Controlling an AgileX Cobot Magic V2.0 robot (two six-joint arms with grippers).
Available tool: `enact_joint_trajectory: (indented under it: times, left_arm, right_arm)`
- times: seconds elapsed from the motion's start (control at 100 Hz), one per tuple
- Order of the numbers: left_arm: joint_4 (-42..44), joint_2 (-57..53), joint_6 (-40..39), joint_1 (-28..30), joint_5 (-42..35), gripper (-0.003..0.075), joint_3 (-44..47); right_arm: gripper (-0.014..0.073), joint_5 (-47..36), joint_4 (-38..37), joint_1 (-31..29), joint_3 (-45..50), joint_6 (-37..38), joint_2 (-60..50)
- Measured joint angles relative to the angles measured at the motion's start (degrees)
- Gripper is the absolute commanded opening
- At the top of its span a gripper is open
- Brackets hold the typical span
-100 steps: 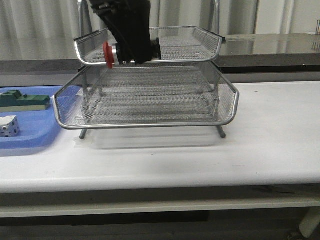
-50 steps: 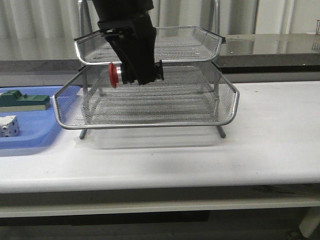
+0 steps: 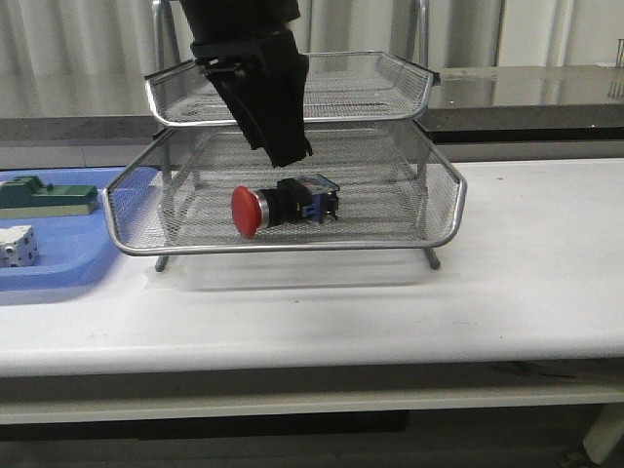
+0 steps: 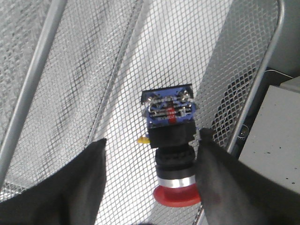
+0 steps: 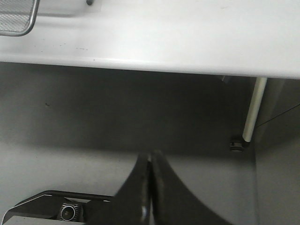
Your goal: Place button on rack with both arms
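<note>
Closest in the front view is the white worktop (image 3: pixel 507 292), which takes up the lower half of the frame. At the left edge sits a blue tray (image 3: pixel 58 263) with a white block (image 3: pixel 17 245) and a green part (image 3: pixel 44 196) in it.

A little further back, in the middle of the frame, stands the rack (image 3: pixel 444 210). The button (image 3: pixel 283 207) lies on its side on the mesh of the wide lower tray, red head to the left and blue end to the right. Nothing grips it.

Above the button hangs the left gripper (image 3: pixel 283 151), dark and pointing down from the top of the frame. In the left wrist view its two fingers (image 4: pixel 79 187) are spread wide, one on each side of the button (image 4: pixel 171 140), and they do not squeeze it.

The right gripper (image 5: pixel 151 187) is off the worktop, with floor, a table leg, the worktop's edge and a corner of the rack in its view. Its fingers are pressed together with nothing between them.

The button looks set down, so the placing step seems done. The next move should be to lift the left arm straight up, clear of the top tray's edge, so it does not bump the rack.
</note>
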Motion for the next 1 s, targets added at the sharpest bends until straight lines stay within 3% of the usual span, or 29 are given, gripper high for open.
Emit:
enact_joint_trajectory:
  times: [0.41,0.59,1.0]
  left_arm:
    - [-1.05,-8.98,-3.62,1.92,0.0,0.0403,0.0]
    - [-1.05,-14.84,-6.43,7.99,0.11,0.0367,0.0]
    - [-1.05,-21.35,-9.73,24.27,0.65,0.0367,0.4]
  right_arm:
    - [-0.0071,0.0,0.0,0.0,0.0,0.0,0.0]
    - [-0.0071,0.0,0.0,0.0,0.0,0.0,0.0]
    - [-0.0071,0.0,0.0,0.0,0.0,0.0,0.0]
